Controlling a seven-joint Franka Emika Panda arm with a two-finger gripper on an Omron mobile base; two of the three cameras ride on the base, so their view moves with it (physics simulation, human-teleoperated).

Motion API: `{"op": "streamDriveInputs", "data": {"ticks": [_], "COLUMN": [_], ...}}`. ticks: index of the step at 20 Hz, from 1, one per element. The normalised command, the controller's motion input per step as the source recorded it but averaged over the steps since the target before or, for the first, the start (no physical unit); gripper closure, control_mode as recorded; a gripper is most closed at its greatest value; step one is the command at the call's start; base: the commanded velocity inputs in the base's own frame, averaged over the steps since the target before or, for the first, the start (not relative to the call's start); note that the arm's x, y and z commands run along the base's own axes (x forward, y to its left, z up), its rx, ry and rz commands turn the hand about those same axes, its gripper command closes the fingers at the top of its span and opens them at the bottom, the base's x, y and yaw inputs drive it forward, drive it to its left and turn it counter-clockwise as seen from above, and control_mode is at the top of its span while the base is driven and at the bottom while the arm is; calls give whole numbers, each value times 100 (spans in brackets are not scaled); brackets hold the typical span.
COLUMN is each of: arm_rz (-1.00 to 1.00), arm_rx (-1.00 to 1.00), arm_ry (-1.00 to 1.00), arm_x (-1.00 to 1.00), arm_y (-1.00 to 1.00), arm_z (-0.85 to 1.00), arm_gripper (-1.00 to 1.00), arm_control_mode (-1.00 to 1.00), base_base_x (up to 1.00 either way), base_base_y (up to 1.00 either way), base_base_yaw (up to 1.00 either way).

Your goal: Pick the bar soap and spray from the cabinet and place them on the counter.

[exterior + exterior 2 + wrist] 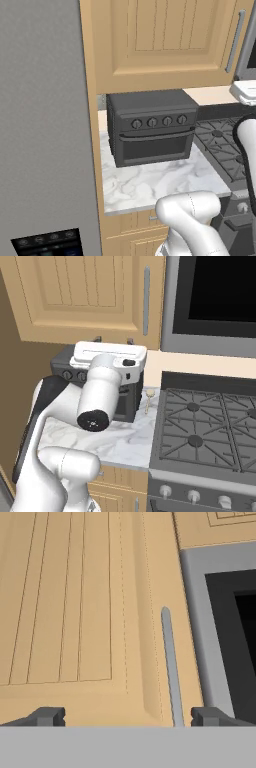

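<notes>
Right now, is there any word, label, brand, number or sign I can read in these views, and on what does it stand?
None can be read.
The cabinet door and its handle are bare.
Fridge panel: small pale marks, too blurred to read.
Toaster oven knobs: no legible marks.
Stove knobs: plain.

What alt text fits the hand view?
Close view of the closed tan cabinet door, vertically grooved, with its grey bar handle running upright just right of centre. The open end effector shows as two dark fingertips at the bottom, apart from the door. A grey-framed dark appliance sits at right.
</notes>
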Motion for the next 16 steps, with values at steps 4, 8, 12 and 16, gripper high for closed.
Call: {"op": "streamDriveInputs", "data": {"ticks": [4,8,12,16], "arm_rz": [0,0,0,0], "arm_rx": [0,0,0,0], "arm_ry": [1,3,1,0], "arm_x": [1,1,0,4], "arm_y": [-15,-21,-15,0], "arm_z": [27,26,14,0], "arm_gripper": [-100,-100,-100,-100], "arm_control_mode": [-100,-100,-100,-100], "base_base_x": [0,0,0,0], "base_base_y": [0,0,0,0], "base_base_yaw": [0,0,0,0]}}
